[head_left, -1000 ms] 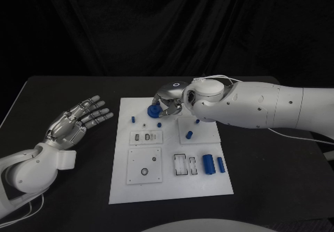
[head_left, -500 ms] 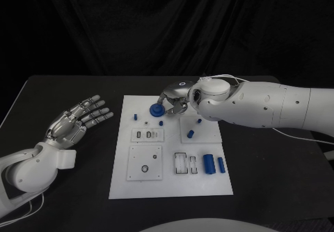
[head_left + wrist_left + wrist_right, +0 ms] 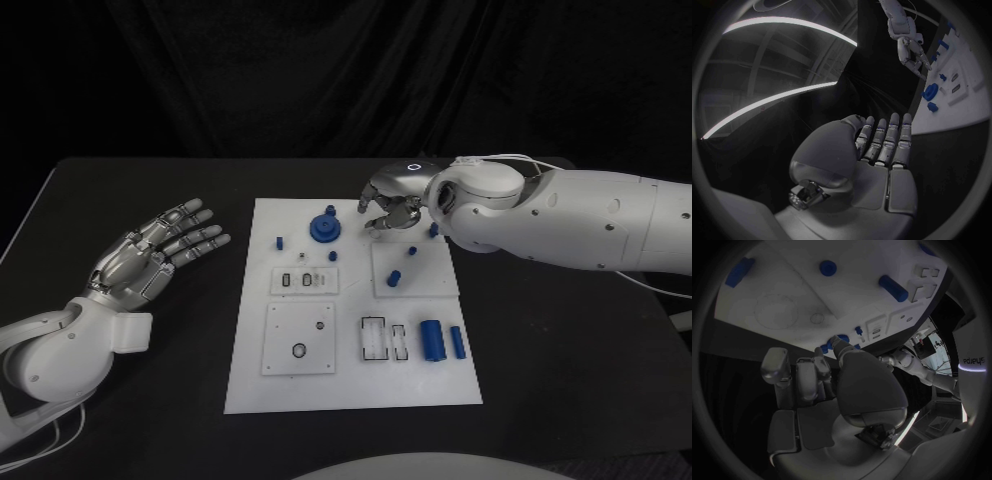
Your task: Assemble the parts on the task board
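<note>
Parts nearest us on the task board (image 3: 353,390) are a fat blue cylinder (image 3: 431,338) and a thinner blue bar (image 3: 457,341), lying side by side at about five o'clock from the board's middle, just beside a pair of narrow rectangular slots (image 3: 374,339). At seven o'clock we see a white square plate with a small ring (image 3: 300,353) on it. Out at nine o'clock, well apart from the board over the black table (image 3: 144,400), the left hand (image 3: 156,251) is held palm sideways with its fingers spread and nothing in them; the left wrist view shows the same flat, empty palm. Farther up the board, two smaller white plates sit side by side, with little blue pegs (image 3: 333,256) standing near them. At the far edge, around twelve o'clock, the round blue gear (image 3: 325,230) rests on the board, a short peg (image 3: 330,210) just behind it. The right hand (image 3: 391,213) hovers just beside the gear at its three o'clock, fingers curled downward and apart from it, holding nothing that we can see; the gear lies free of its fingertips (image 3: 369,228).
</note>
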